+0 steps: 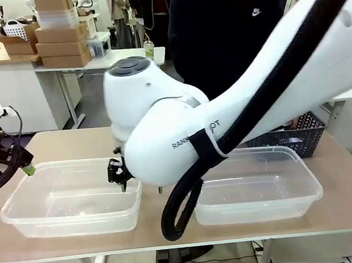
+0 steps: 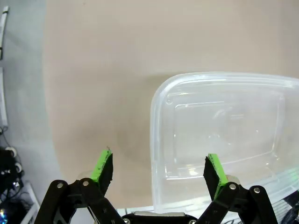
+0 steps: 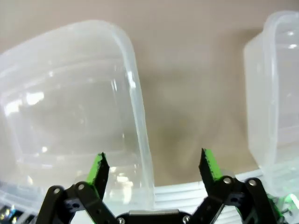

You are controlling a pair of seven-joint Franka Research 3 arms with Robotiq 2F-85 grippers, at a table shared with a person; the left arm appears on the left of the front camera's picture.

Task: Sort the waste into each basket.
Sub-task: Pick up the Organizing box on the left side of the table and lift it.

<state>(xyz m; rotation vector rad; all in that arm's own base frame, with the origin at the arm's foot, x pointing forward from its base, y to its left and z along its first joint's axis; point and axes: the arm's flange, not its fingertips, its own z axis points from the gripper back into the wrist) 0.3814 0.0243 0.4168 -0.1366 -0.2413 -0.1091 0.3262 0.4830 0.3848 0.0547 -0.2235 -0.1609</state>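
The left gripper (image 2: 159, 164) and right gripper (image 3: 154, 162) hang released and empty; the waste is probably light, slick and crushable, so grasp it gently mid-body.

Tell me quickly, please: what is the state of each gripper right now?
Left gripper: open, holding nothing.
Right gripper: open, holding nothing.

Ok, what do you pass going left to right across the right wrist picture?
One clear tub → bare table → the other clear tub.
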